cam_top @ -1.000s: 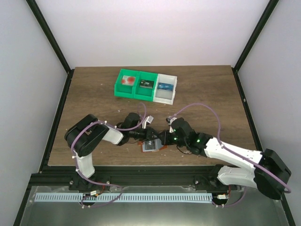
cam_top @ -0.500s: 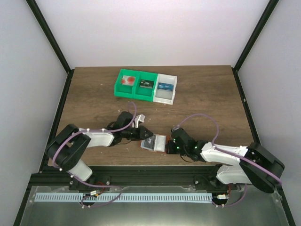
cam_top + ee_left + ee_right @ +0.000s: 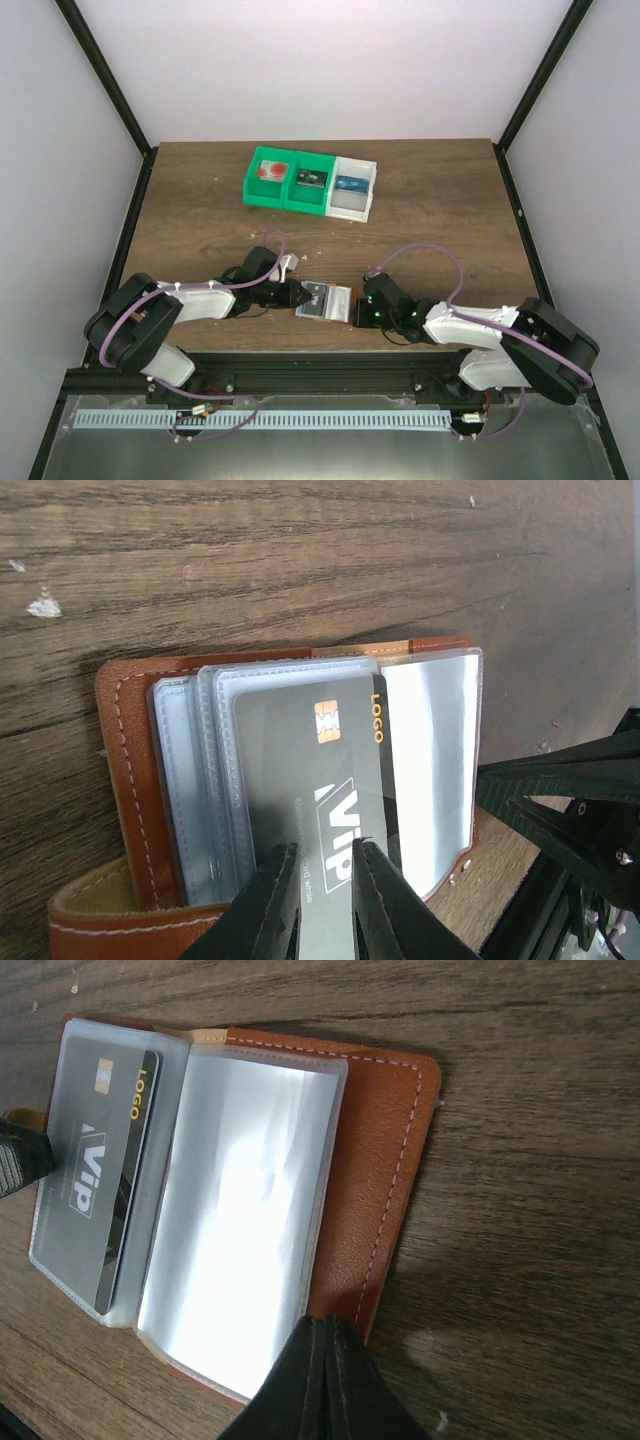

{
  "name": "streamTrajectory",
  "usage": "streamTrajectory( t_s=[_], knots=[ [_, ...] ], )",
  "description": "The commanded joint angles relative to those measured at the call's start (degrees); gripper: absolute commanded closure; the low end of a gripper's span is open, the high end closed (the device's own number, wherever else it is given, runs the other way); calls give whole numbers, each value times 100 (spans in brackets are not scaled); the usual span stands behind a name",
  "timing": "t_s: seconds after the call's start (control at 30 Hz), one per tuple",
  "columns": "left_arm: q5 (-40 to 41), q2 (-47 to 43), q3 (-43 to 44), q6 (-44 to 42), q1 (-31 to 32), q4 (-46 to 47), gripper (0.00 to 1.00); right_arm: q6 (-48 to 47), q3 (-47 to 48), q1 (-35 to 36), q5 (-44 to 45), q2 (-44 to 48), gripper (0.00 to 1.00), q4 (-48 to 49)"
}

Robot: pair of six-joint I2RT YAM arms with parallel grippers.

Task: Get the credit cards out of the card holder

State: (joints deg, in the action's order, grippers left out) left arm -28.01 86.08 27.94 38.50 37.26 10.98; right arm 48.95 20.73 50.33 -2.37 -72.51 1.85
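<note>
the card holder [image 3: 385, 1160] is to be pinned by the closed right gripper [image 3: 322, 1328] while the grey card [image 3: 300, 770] is slid straight out by the narrowly parted left gripper [image 3: 323, 854].

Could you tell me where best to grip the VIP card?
Probably the VIP card by its edge facing the right gripper, coming low from that side: it lies flat in the card holder's clear sleeve, leaving thin edges to pinch.
</note>
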Motion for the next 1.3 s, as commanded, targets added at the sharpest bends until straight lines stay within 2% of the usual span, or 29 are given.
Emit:
streamTrajectory(
  t_s=[0.0, 0.27, 0.43, 0.6, 0.8, 0.9, 1.03, 1.27],
  knots=[
    [-74, 14, -56, -83, -24, 62, 82, 60, 127, -7, 26, -81, 99, -131],
    [-563, 26, -175, 381, 17, 617, 82, 208, 546, 1, -172, 491, 96, -719],
    [-627, -55, -58, 493, 193, 638, 82, 504, 990, 150, -162, 1012, 92, -1207],
    [-732, -30, 103, 568, 273, 705, 82, 588, 1435, 289, -140, 1224, 92, -1085],
    [-1214, 136, -32, 763, 316, 1325, 84, 556, 1933, 392, -269, 468, 93, -642],
    [-1241, 138, -181, 951, 388, 1646, 84, 528, 2203, 393, -151, -48, 99, -702],
    [-1356, 205, -322, 1053, 430, 1857, 84, 504, 2501, 392, -56, -594, 99, -779],
    [-1343, 216, -599, 1227, 438, 2173, 84, 710, 2409, 398, 194, -817, 100, -853]
  ],
)
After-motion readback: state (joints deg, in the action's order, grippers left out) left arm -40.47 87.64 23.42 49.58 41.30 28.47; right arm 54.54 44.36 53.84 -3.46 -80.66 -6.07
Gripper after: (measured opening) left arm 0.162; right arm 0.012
